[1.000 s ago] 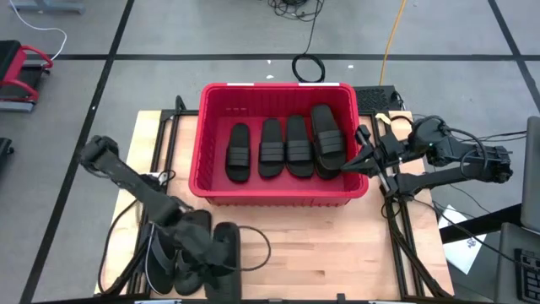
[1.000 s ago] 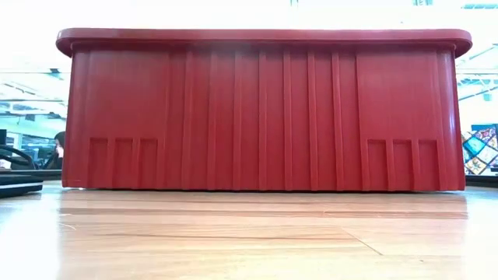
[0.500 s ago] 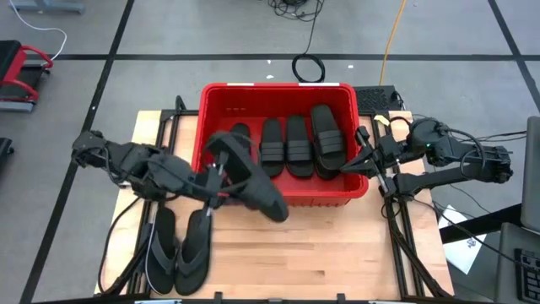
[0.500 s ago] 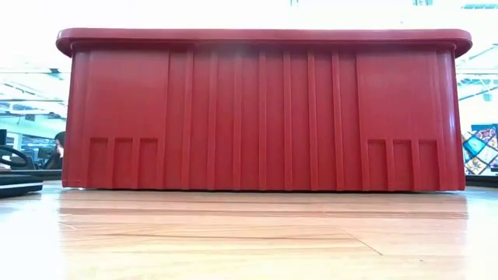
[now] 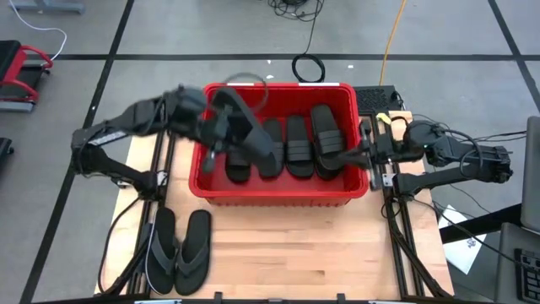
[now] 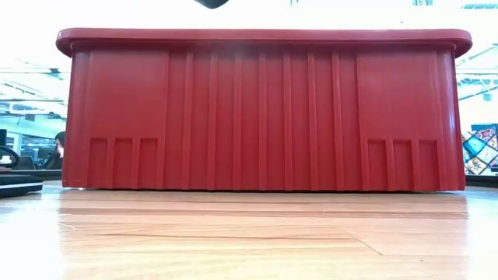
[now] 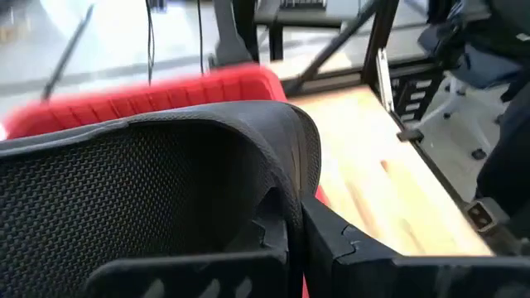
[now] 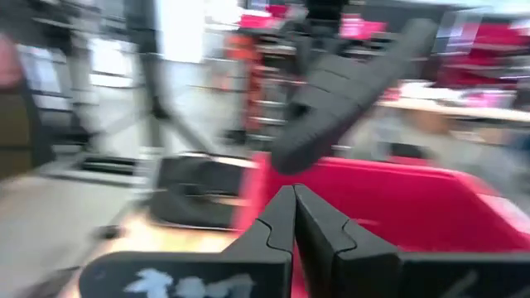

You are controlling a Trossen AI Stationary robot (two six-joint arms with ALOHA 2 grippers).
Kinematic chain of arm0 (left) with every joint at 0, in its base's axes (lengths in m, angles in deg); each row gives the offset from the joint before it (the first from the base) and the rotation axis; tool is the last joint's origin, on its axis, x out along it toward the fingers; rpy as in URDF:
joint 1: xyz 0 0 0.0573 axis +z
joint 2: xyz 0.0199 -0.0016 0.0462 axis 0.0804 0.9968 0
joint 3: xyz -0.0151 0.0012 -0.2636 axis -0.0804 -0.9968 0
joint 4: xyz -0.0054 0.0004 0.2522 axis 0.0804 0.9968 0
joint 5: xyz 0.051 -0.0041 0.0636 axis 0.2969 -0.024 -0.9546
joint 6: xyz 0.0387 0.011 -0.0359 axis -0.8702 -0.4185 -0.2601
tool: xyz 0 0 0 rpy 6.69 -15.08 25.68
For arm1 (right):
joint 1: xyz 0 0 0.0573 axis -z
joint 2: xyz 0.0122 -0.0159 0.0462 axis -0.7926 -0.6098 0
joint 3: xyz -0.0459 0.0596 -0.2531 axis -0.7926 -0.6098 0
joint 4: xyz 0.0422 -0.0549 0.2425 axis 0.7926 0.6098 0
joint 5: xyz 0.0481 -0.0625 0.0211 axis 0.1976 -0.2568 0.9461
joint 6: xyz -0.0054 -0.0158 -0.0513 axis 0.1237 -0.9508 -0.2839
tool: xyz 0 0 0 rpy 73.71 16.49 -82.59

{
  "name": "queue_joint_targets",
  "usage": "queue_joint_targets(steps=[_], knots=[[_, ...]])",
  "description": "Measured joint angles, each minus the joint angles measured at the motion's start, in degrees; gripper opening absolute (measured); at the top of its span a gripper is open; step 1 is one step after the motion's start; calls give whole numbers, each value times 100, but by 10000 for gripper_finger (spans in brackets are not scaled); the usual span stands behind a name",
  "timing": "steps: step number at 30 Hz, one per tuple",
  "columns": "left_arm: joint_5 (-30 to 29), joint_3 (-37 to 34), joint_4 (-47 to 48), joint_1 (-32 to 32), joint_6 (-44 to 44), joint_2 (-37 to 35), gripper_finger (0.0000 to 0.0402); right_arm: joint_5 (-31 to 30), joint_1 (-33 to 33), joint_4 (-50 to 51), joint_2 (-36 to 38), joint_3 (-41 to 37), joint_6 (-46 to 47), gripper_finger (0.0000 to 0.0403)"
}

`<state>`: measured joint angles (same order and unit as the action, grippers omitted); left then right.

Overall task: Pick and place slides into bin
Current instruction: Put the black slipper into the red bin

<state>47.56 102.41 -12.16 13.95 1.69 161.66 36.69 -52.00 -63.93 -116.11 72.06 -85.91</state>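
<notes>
Five slides (image 5: 287,145) binned (two flip-flops (image 5: 177,249) outside).

The right gripper (image 8: 293,217) fills the lower centre of the frame, its two dark fingers pressed together with only a thin seam between them. Behind them, across the right half, runs the red bin (image 8: 414,207), its rim slanting toward the lower right. Above the bin, in the upper centre, a black slide (image 8: 348,87) hangs tilted in the air, its toe end low and to the left. A dark, blurred object (image 8: 195,190) sits at centre left
</notes>
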Motion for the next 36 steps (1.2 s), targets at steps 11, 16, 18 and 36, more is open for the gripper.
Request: queue_joint_targets(steps=[11, 16, 18, 36], knots=[[2488, 4, -204, 2424, -1984, 523, 1, -2609, 44, -17, -11, 0, 63, 0], [3159, 406, -309, 2700, -2277, 1483, 1, -2607, 72, -8, -16, 0, 738, 0], [3378, 923, -194, 2658, -2315, 1977, 1, -2607, 74, -3, -17, 0, 753, 0], [2308, 4011, 2522, 1597, -3651, 4915, 0, -2626, 79, 224, 0, 2, 197, 0]])
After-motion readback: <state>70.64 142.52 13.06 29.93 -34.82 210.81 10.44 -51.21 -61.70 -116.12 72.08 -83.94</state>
